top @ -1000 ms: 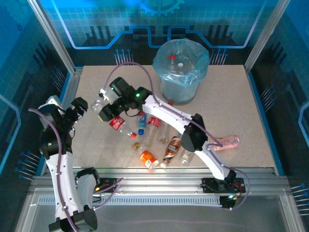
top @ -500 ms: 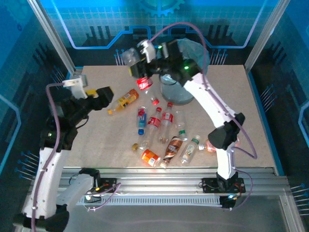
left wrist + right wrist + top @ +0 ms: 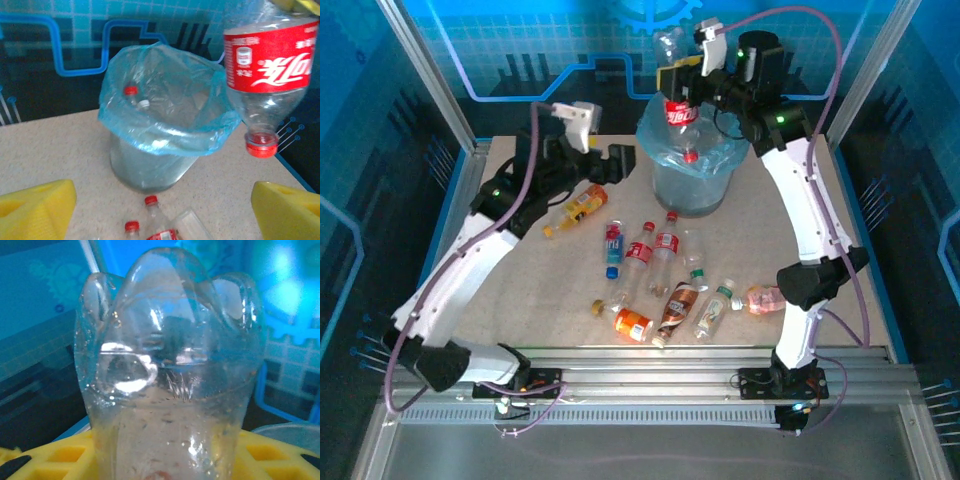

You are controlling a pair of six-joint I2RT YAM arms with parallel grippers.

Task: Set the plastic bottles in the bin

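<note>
Red-labelled bottle [image 3: 680, 110]: held cap-down in the air above the mouth of the bin [image 3: 692, 200], which stands at the far side of the table [image 3: 800, 210]. The right gripper [image 3: 682, 80] is closed on the bottle's upper body, near its base. Step in hand, by my reading: the drop, with transport all but done. The next move calls for the jaws to part only once the cap sits inside the rim. The overhead view puts the cap over the blue liner, whereas the left wrist view puts it beside the right edge of the rim (probably parallax; I cannot tell which is true). The left gripper [image 3: 608, 165] hovers wide and empty high above an orange-labelled bottle [image 3: 582, 205], so that is likely the next pick. Eight or so loose bottles [image 3: 666, 245] lie clustered mid-table, so the task is far from finished. View differences: the left wrist camera looks into the bin and shows two bottles already inside [image 3: 131, 90], one red cap and one white, plus its own yellow pads [image 3: 35, 207] far apart at the bottom corners. The right wrist camera gives the clear petalled base of the held bottle, seated between yellow pads [image 3: 60, 455]. The overhead view gives the table layout.
</note>
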